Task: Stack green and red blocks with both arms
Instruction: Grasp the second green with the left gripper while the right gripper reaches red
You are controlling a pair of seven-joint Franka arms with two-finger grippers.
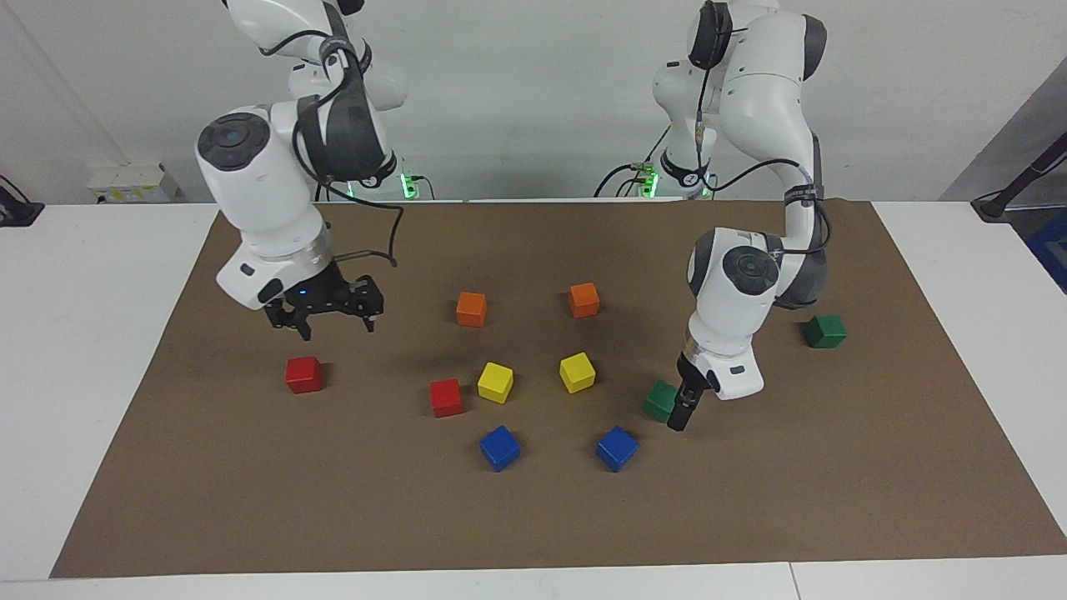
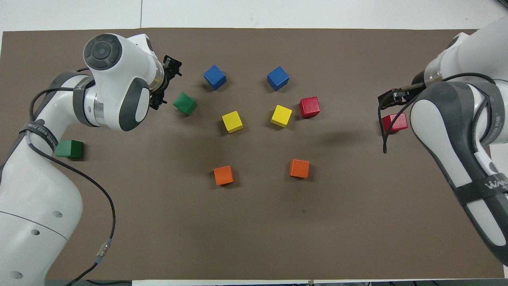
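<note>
Two red blocks lie on the brown mat: one (image 1: 304, 374) toward the right arm's end, also in the overhead view (image 2: 397, 121), and one (image 1: 446, 397) beside a yellow cube (image 2: 309, 107). My right gripper (image 1: 333, 323) hangs open above the first red block (image 2: 391, 98). One green block (image 1: 659, 401) lies next to my left gripper (image 1: 682, 414), which is low at the mat, open, with the block beside it and not between the fingers (image 2: 166, 84). That block also shows in the overhead view (image 2: 185, 103). The other green block (image 1: 825, 331) lies toward the left arm's end (image 2: 69, 149).
Two orange cubes (image 1: 471, 308) (image 1: 583, 299) lie nearer to the robots. Two yellow cubes (image 1: 495, 382) (image 1: 577, 372) are in the middle. Two blue cubes (image 1: 499, 447) (image 1: 617, 447) lie farthest out. The brown mat (image 1: 533, 517) covers the white table.
</note>
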